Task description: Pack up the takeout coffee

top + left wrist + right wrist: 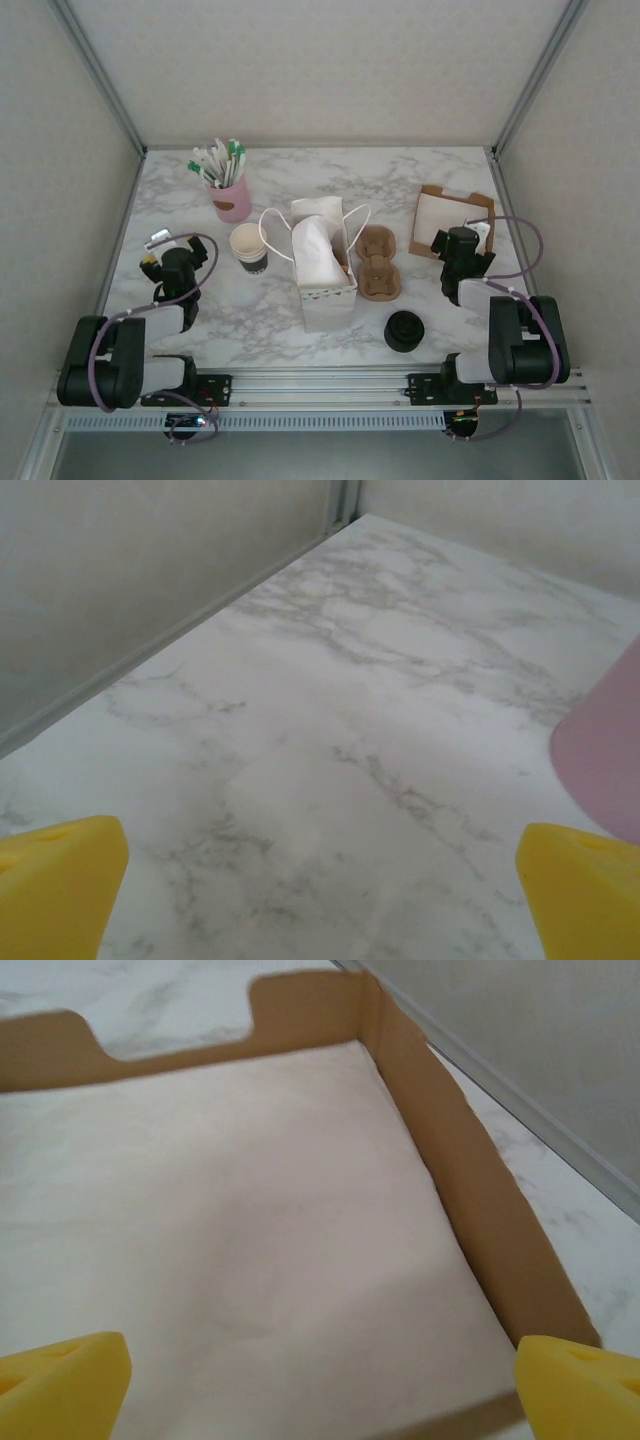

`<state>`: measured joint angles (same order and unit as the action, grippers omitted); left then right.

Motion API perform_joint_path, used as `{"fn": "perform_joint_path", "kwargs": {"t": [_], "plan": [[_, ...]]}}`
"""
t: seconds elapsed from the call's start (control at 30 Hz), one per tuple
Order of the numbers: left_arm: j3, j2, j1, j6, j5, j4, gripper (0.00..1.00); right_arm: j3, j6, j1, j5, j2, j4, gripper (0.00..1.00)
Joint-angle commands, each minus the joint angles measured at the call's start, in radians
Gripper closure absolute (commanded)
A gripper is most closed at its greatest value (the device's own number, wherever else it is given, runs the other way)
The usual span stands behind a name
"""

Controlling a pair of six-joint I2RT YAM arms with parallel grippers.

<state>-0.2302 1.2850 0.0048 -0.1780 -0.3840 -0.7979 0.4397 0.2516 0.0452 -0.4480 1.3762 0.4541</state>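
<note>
A small paper cup (249, 247), cream above and dark brown below, its top open, stood left of centre in the overhead view, just beside a white paper bag (325, 285). The left gripper (320, 880) hung with jaws spread wide over bare marble table (330, 710). The right gripper (320, 1380), equally spread, hovered above a brown cardboard tray (470, 1170).

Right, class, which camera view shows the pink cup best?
The top external view: the whole pink cup stands upright, far left, with sticks and packets poking out. The left wrist view catches a blurred slice of the pink cup at its right edge.
</note>
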Motion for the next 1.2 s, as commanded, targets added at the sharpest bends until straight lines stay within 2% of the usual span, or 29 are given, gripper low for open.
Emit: {"fn": "perform_joint_path", "kwargs": {"t": [0.0, 0.07, 0.2, 0.4, 0.6, 0.83, 1.0, 1.17], "plan": [[-0.023, 0.031, 0.009, 0.034, 0.057, -0.163, 0.01, 0.009, -0.065, 0.009, 0.060, -0.002, 0.112, 0.01], [-0.019, 0.048, 0.010, 0.040, 0.071, -0.207, 0.00, -0.044, -0.118, 0.019, 0.095, 0.022, 0.248, 0.01], [0.006, 0.064, 0.010, 0.062, 0.129, -0.301, 0.00, 0.017, -0.175, 0.059, 0.103, 0.102, 0.245, 0.01], [0.053, 0.047, 0.009, 0.077, 0.169, -0.386, 0.01, -0.047, -0.217, 0.092, 0.097, 0.109, 0.346, 0.01], [0.098, 0.042, 0.011, 0.080, 0.150, -0.474, 0.00, -0.179, -0.321, 0.095, 0.346, 0.155, 0.620, 0.01], [0.143, 0.040, 0.012, 0.082, 0.154, -0.556, 0.00, -0.168, -0.311, 0.095, 0.321, 0.155, 0.597, 0.01], [0.209, 0.055, 0.012, 0.105, 0.193, -0.690, 0.00, -0.111, -0.285, 0.086, 0.292, 0.157, 0.491, 0.01], [0.212, 0.055, 0.014, 0.106, 0.200, -0.696, 0.00, -0.086, -0.273, 0.073, 0.310, 0.161, 0.446, 0.01]]}}
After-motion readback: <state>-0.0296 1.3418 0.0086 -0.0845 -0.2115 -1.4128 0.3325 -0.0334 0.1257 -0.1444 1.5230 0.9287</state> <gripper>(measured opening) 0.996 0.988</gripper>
